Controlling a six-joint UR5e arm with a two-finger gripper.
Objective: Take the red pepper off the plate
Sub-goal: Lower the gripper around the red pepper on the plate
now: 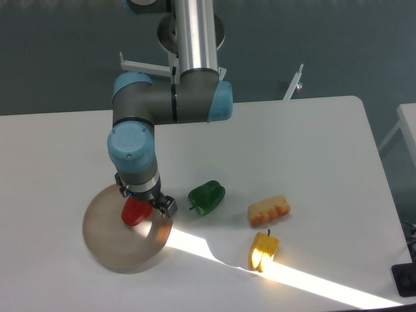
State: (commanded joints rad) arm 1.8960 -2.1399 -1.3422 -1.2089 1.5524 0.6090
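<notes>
Directly over the red pepper (pixel 134 212) on the plate (pixel 110 244), gripper (pixel 144 205) open

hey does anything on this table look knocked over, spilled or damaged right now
Nothing stands out. The red pepper lies on the plate under the gripper; the green pepper, yellow pepper and an orange-yellow block lie apart on the table, all intact. No spill shows.

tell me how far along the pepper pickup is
Done: the gripper is down over the red pepper, which sits on the plate. In hand: lining up the grasp; the jaws are still open. Left: closing, and lifting it off.
</notes>
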